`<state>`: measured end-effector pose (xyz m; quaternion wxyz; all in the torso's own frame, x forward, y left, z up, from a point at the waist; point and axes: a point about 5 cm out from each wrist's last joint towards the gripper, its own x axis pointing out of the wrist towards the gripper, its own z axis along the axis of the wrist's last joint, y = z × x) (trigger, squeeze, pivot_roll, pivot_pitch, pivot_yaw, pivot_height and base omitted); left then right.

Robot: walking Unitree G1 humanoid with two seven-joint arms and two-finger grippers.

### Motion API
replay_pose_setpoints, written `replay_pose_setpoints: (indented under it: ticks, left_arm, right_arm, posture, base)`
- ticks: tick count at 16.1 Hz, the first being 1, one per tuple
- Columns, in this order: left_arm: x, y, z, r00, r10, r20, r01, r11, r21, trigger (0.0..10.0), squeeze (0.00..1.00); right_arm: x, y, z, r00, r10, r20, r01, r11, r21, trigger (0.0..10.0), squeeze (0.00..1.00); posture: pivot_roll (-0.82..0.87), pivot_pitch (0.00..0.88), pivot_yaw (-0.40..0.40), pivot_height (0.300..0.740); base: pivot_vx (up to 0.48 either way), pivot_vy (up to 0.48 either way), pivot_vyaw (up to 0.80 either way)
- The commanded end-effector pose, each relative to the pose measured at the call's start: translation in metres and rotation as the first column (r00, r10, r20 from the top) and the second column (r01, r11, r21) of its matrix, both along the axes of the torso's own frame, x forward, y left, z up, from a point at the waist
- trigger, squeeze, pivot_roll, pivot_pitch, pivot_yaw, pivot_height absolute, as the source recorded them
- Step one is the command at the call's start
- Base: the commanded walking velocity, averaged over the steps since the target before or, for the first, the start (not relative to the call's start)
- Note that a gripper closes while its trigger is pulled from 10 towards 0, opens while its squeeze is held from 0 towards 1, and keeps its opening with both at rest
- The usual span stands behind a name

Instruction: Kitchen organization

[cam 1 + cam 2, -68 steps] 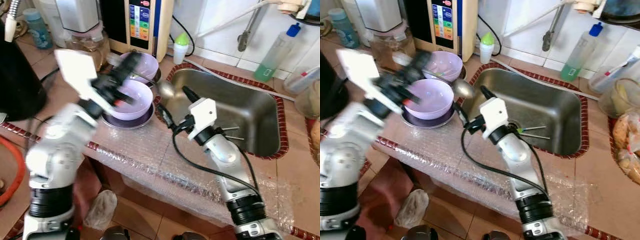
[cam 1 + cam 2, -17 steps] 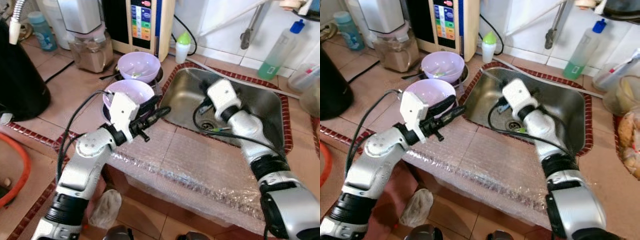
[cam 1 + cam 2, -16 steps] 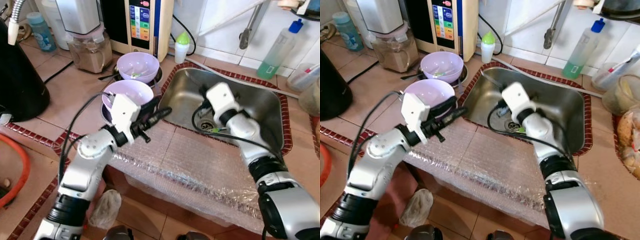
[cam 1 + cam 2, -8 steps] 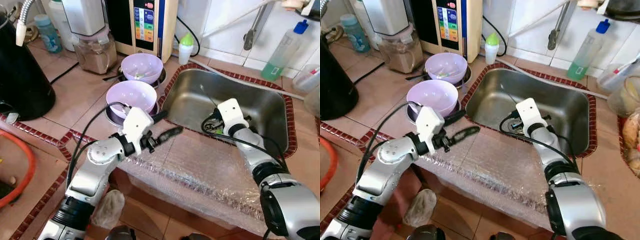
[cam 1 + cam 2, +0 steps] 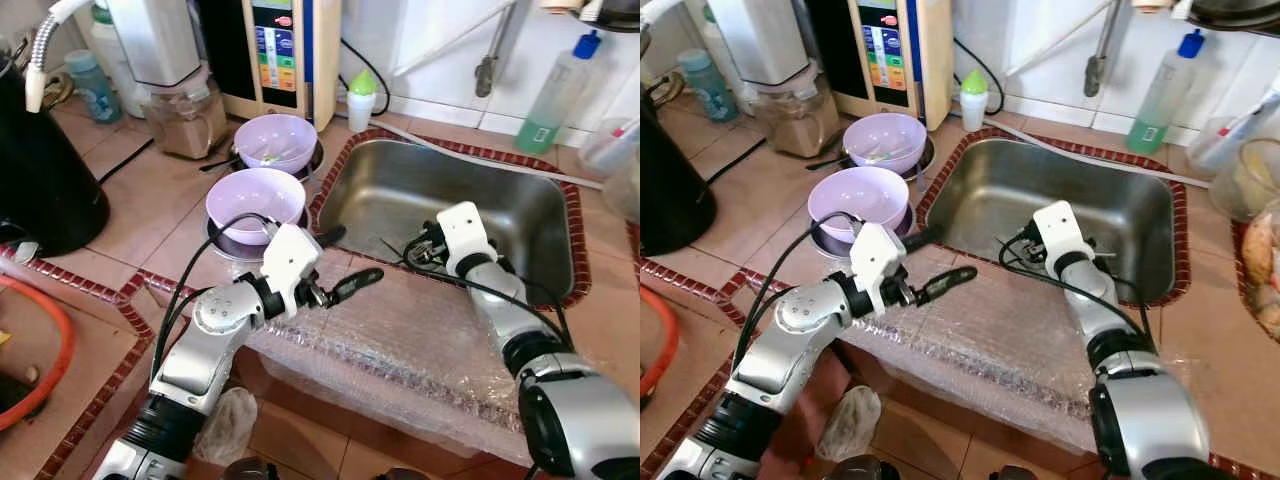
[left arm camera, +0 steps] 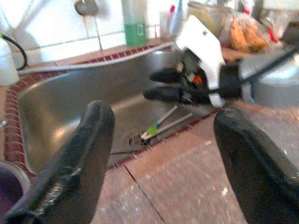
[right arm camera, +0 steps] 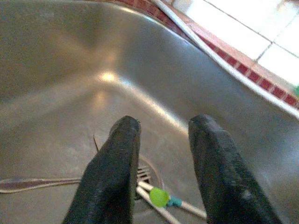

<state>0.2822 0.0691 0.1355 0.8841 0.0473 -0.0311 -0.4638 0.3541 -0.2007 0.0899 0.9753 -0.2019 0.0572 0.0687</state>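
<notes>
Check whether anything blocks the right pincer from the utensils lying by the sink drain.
Nothing visible does. The right pincer hangs open inside the sink, directly above the green-tipped utensils at the drain.

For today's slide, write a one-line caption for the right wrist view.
Open right hand poised inside the steel sink, above utensils lying across the drain.

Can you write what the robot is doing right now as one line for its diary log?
right gripper: open, in sink, above utensils at drain | left gripper: open, empty, over counter edge | bowls: on counter
</notes>
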Motion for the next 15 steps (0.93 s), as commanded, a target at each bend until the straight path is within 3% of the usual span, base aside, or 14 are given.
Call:
replay_pose_setpoints:
  ticks: [1, 3, 5, 7, 8, 9, 10, 11, 12, 14, 15]
  left_arm:
    - [0.005, 0.003, 0.006, 0.999, 0.035, 0.034, -0.035, 0.999, -0.007, 10.0, 1.0]
    - [0.01, 0.017, 0.02, 0.972, 0.218, 0.092, -0.211, 0.974, -0.087, 10.0, 1.0]
    - [0.011, 0.026, 0.03, 0.942, 0.306, 0.138, -0.289, 0.948, -0.135, 10.0, 1.0]
    - [0.013, 0.039, 0.043, 0.881, 0.446, 0.156, -0.412, 0.886, -0.212, 10.0, 1.0]
    - [0.012, 0.047, 0.046, 0.846, 0.508, 0.16, -0.468, 0.853, -0.232, 10.0, 0.83]
    - [0.012, 0.05, 0.047, 0.828, 0.537, 0.158, -0.496, 0.835, -0.24, 10.0, 0.83]
    - [0.011, 0.06, 0.043, 0.786, 0.606, 0.119, -0.566, 0.784, -0.253, 10.0, 0.0]
    - [0.01, 0.072, 0.036, 0.732, 0.678, 0.063, -0.644, 0.72, -0.26, 10.0, 0.0]
    - [0.01, 0.083, 0.03, 0.677, 0.736, 0.028, -0.709, 0.662, -0.245, 10.0, 0.0]
    - [0.011, 0.097, 0.027, 0.612, 0.79, -0.02, -0.768, 0.589, -0.25, 10.0, 0.0]
    - [0.011, 0.098, 0.027, 0.603, 0.797, -0.03, -0.777, 0.579, -0.248, 10.0, 0.0]
  right_arm:
    - [0.002, 0.006, 0.005, 0.999, 0.013, 0.043, -0.014, 0.999, 0.036, 10.0, 1.0]
    - [-0.001, 0.018, 0.008, 0.994, 0.052, 0.097, -0.062, 0.993, 0.1, 10.0, 1.0]
    - [-0.004, 0.023, 0.008, 0.992, 0.068, 0.11, -0.083, 0.987, 0.137, 10.0, 1.0]
    - [-0.017, 0.026, 0.006, 0.987, 0.085, 0.137, -0.11, 0.977, 0.183, 10.0, 1.0]
    - [-0.023, 0.027, 0.006, 0.987, 0.072, 0.144, -0.101, 0.974, 0.202, 10.0, 1.0]
    - [-0.026, 0.027, 0.006, 0.988, 0.06, 0.142, -0.09, 0.973, 0.212, 10.0, 1.0]
    - [-0.034, 0.028, 0.007, 0.988, 0.02, 0.155, -0.062, 0.96, 0.273, 10.0, 1.0]
    - [-0.041, 0.029, 0.01, 0.979, -0.017, 0.201, -0.043, 0.956, 0.29, 10.0, 1.0]
    - [-0.051, 0.029, 0.008, 0.977, -0.076, 0.2, -0.003, 0.93, 0.368, 10.0, 1.0]
    - [-0.066, 0.029, 0.002, 0.976, -0.132, 0.175, 0.05, 0.912, 0.408, 10.0, 1.0]
    - [-0.068, 0.03, 0.001, 0.977, -0.136, 0.164, 0.057, 0.909, 0.414, 10.0, 1.0]
  posture:
    - [-0.03, 0.0, 0.047, 0.74]
    - [-0.01, 0.0, 0.052, 0.74]
    - [-0.02, 0.0, 0.053, 0.74]
    - [-0.01, 0.0, 0.059, 0.74]
    - [-0.01, 0.006, 0.061, 0.74]
    - [-0.01, 0.005, 0.06, 0.74]
    - [-0.01, 0.006, 0.051, 0.74]
    - [-0.01, 0.007, 0.042, 0.74]
    - [0.0, 0.001, 0.03, 0.74]
    - [0.01, 0.0, 0.029, 0.74]
    - [0.01, 0.0, 0.025, 0.74]
  base:
    - [0.0, 0.0, 0.0]
    - [0.0, 0.0, 0.0]
    - [0.0, 0.0, 0.0]
    - [0.0, 0.0, 0.0]
    - [0.0, 0.0, 0.0]
    - [0.0, 0.0, 0.0]
    - [0.0, 0.0, 0.0]
    - [0.0, 0.0, 0.0]
    - [0.0, 0.0, 0.0]
    - [0.0, 0.0, 0.0]
    - [0.0, 0.0, 0.0]
